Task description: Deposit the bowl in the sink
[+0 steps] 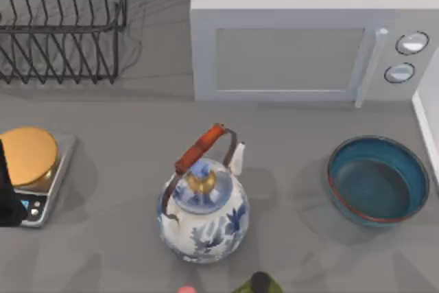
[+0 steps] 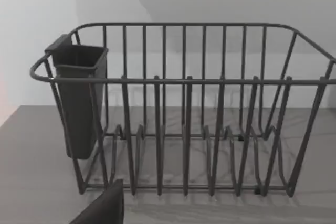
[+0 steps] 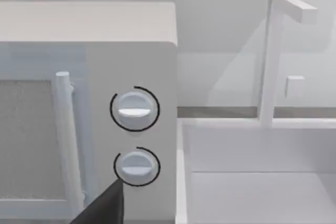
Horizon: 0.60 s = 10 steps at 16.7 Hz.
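**Bowl not yet gripped; the reach comes first**

Microwave (image 1: 305, 39), grey, fills the upper centre and right of the top view, two round knobs (image 1: 411, 43) at its right end. Wire dish rack (image 1: 62, 22) sits upper left, its dark cutlery cup (image 2: 79, 98) plain in the left wrist view. Sink (image 3: 252, 182), a white basin, lies just beside the microwave's knob end in the right wrist view, with a white faucet (image 3: 273, 56) behind it; in the top view only a pale strip shows at the right edge.

Blue-and-white teapot (image 1: 204, 214) stands lower centre. Bowl (image 1: 378, 180), teal with a reddish rim, rests upright on the counter at lower right, near the sink strip and well apart from the teapot. Kitchen scale (image 1: 31, 173) sits at the left edge.

Neither gripper's fingers can be judged open or closed; cannot tell.

Judgement: the right arm is the nearer one. It would do well to come down on the bowl's rim, pinch the wall, lift level, then carry rightward clear of the microwave's corner and release low in the basin.
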### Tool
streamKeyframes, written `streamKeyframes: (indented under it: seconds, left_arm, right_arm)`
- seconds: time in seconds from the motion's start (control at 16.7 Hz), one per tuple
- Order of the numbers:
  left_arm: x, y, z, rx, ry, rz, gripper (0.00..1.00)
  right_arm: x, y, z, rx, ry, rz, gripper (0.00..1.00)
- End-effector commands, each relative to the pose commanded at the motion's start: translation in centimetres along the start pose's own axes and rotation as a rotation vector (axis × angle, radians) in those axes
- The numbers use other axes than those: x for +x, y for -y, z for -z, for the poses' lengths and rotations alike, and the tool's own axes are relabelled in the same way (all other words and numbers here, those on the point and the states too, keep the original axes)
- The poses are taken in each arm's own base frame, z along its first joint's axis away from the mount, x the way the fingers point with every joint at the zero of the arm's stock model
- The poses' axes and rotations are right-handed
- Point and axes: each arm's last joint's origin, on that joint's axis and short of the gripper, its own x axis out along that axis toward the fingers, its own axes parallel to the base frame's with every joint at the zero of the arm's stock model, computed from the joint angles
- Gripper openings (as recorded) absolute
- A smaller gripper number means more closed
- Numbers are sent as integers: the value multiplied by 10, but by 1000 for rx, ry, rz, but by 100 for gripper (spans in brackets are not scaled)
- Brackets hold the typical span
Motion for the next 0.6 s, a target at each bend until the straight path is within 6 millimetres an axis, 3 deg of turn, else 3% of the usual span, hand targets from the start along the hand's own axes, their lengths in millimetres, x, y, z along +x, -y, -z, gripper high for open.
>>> streamKeyframes:
  seconds: [0.3,0.6]
  left_arm:
    - [0,0,0,0,0,0,100]
    - [0,0,0,0,0,0,100]
  right_arm:
    - [1,-1,-6,6,-64,-7,100]
    - [16,-5,-41,31,-337,-28,100]
